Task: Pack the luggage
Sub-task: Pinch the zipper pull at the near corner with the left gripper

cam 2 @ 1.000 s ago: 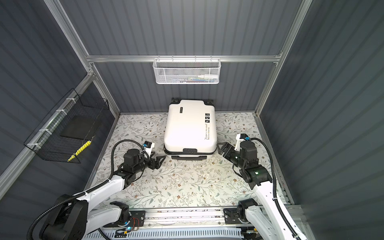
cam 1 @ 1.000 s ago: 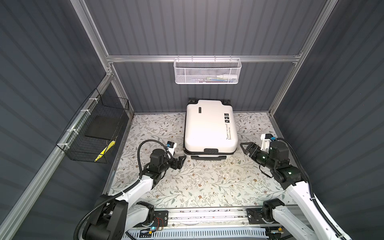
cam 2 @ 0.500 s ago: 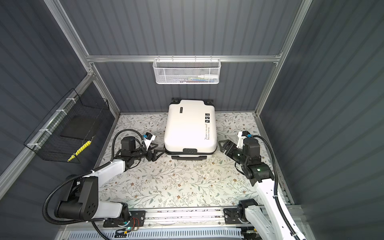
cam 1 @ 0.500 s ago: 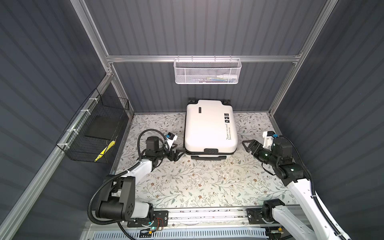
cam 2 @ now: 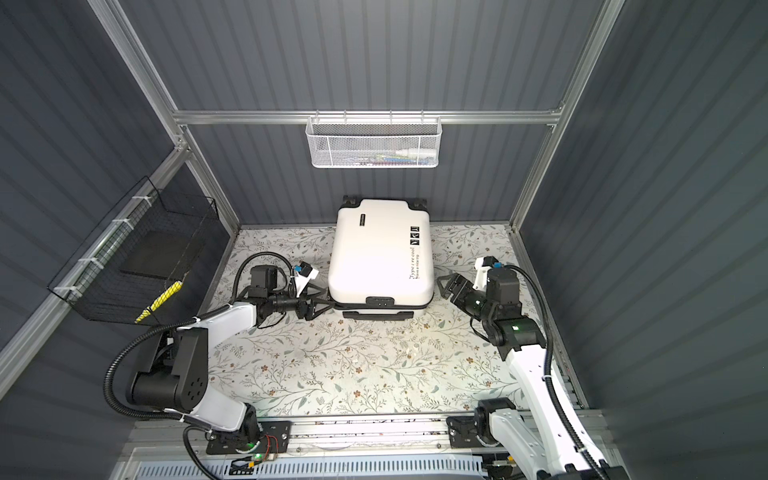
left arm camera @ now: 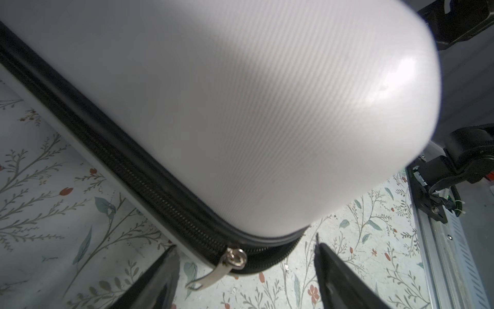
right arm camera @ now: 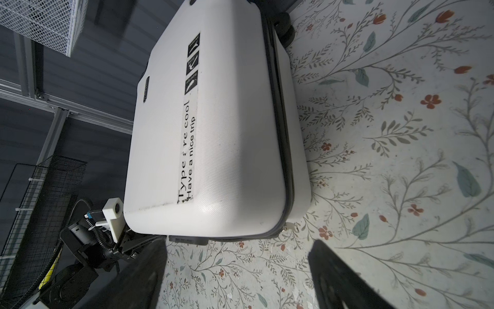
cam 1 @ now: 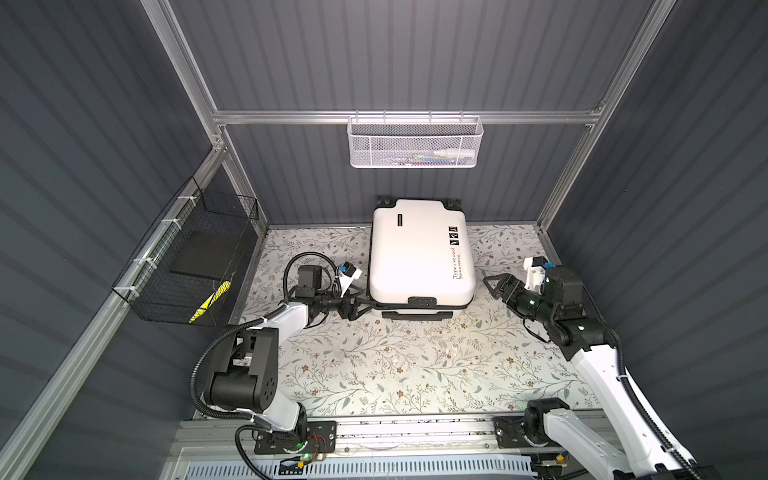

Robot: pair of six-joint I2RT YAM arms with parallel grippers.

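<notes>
While the shut luggage (cam 1: 422, 253) lies flat at the back of the table (cam 1: 374, 365), long axis front to back, the left gripper (cam 1: 365, 303) is nearer, fingers spread either side of the zipper pull (left arm camera: 213, 273) at its near corner; the right gripper (cam 1: 490, 286), likewise spread, hangs apart.

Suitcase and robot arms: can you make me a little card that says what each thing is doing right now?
luggage: shut, lying flat on the flowery table
zipper pull: at the luggage's corner, between the left jaws, not touched
left jaws: open
right jaws: open, empty, beside the luggage but apart from it
white basket: hanging on the back rail
black basket: hanging on the side wall
</notes>
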